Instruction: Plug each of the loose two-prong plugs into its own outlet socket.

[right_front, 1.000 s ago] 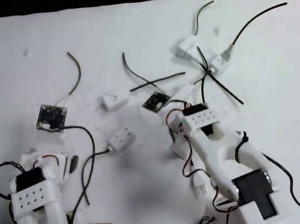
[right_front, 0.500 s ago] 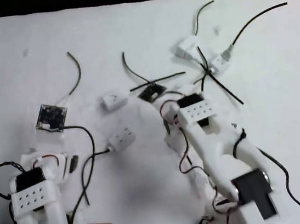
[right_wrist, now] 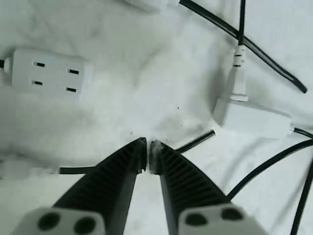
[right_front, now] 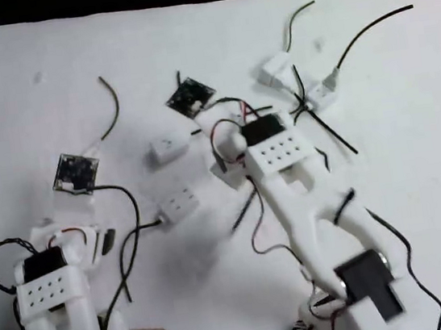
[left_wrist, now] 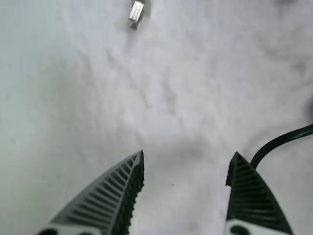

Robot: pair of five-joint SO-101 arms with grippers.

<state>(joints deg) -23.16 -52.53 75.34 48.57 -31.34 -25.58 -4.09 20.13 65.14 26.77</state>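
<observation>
Outlet block [right_wrist: 46, 73]: white with rounded corners and two pairs of dark slots on its top face. It lies flat on the counter [right_wrist: 146, 98], with a dark cord at one end.
White plug [right_wrist: 238, 85]: a slim moulded body tapering into a black cord. Its wide end meets the end of a plain white block [right_wrist: 254, 120]. The prongs are hidden, so I cannot tell whether it is seated.
Right claw [right_wrist: 148, 152]: closed, tips pressed together on a black cord. The outlet block lies off to one side of the tips, the plug and plain block to the other, all apart from the fingers.
Black cord end [right_wrist: 198, 141]: sticking out from the closed tips, which grip the cord.
Left claw [left_wrist: 188, 155]: open over bare counter, with a black cable [left_wrist: 283, 142] curving just beside one finger.
High view: the right arm [right_front: 306, 194] stretches to mid-counter among white blocks and black cords. The left arm [right_front: 54, 289] sits at the near edge.
</observation>
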